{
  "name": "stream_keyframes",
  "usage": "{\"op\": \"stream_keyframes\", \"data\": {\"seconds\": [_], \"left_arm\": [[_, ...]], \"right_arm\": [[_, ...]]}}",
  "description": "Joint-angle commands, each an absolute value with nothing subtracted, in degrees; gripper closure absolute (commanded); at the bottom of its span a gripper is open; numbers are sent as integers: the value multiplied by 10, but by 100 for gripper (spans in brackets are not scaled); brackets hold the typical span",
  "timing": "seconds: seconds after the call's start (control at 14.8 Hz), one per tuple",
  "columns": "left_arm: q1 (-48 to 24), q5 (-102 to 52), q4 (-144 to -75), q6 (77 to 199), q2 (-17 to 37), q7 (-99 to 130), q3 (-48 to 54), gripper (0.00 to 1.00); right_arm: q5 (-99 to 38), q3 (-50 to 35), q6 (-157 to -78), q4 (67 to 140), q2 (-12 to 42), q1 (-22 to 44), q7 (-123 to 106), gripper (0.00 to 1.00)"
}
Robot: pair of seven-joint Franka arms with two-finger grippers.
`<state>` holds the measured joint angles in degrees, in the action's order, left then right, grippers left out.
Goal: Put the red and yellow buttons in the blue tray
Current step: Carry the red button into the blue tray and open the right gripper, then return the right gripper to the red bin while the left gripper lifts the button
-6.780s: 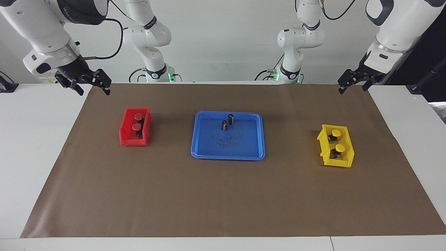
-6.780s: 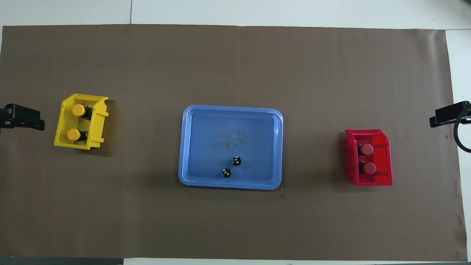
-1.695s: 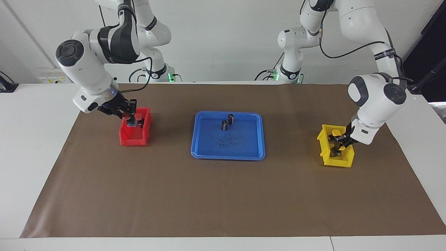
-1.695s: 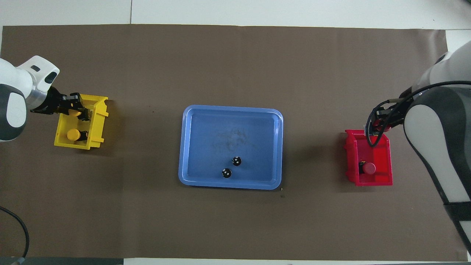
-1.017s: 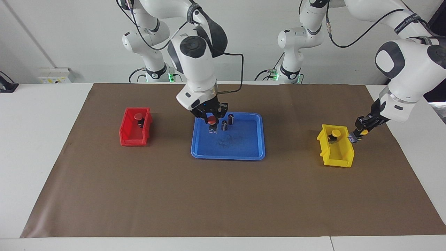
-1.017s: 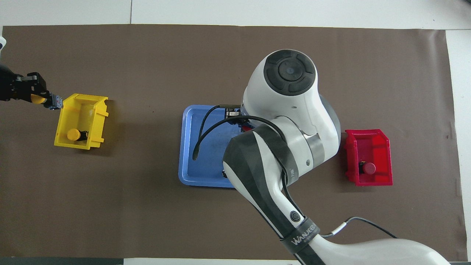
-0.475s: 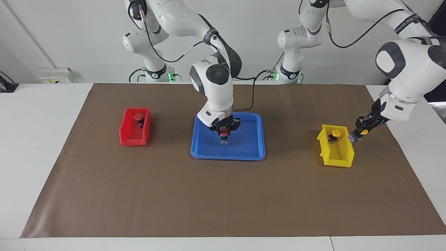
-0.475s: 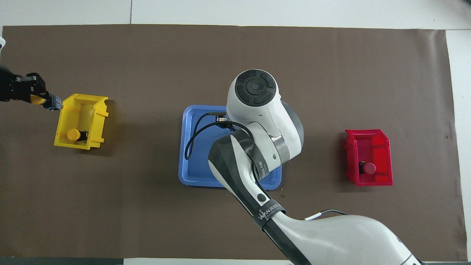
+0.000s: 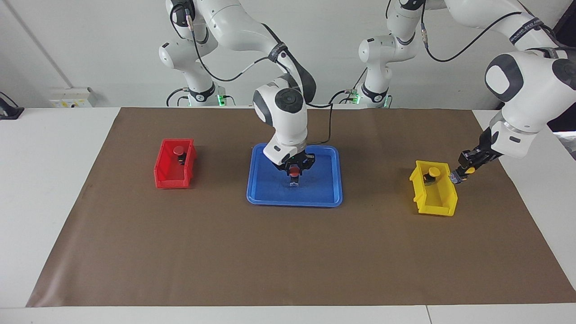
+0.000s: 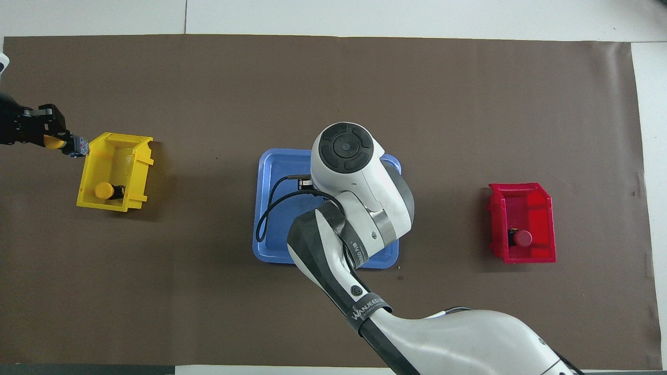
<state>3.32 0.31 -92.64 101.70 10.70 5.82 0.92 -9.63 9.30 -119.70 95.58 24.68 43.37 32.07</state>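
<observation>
Over the blue tray (image 9: 330, 189), right gripper (image 9: 294, 172) clamps a red button (image 9: 294, 170).

White table (image 9: 49, 180), brown mat (image 9: 288, 252) covering most of it. On mat: red bin (image 9: 174, 164), blue tray (image 9: 324, 191) mid-mat, yellow bin (image 9: 435, 191).

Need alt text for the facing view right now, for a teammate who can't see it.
The right gripper holds a red button low over the blue tray. The left gripper holds a yellow button above the yellow bin. One button remains in each bin.
</observation>
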Motion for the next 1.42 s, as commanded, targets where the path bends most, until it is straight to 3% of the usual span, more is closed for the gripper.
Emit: {"op": "stream_keyframes", "data": {"seconds": [0.0, 0.07, 0.2, 0.47, 0.61, 0.88, 1.15, 1.36], "left_arm": [[33, -1, -944, 1025, 92, 59, 6, 99], [33, -1, -945, 1024, 92, 58, 7, 99], [33, -2, -947, 1025, 92, 59, 7, 99], [-5, -4, -969, 1033, 83, 130, 29, 99], [-14, -4, -974, 1036, 80, 200, 100, 99], [-19, 1, -1010, 1090, 85, 316, 204, 99], [-38, 3, -1052, 1157, 96, 386, 247, 99], [-52, 63, -1054, 1190, 135, 472, 284, 99]], "right_arm": [[-98, 94, -1209, 972, 238, 433, 316, 54], [-98, 94, -1209, 971, 238, 433, 316, 41], [-97, 94, -1201, 957, 238, 430, 314, 29], [-91, 100, -1131, 907, 206, 385, 312, 26], [-76, 100, -1089, 917, 163, 345, 274, 26], [-69, 101, -1070, 1063, 35, 245, 151, 26], [-45, 101, -1127, 1266, -117, 173, 52, 27], [-38, 101, -1184, 1364, -165, 126, -34, 28]]}}
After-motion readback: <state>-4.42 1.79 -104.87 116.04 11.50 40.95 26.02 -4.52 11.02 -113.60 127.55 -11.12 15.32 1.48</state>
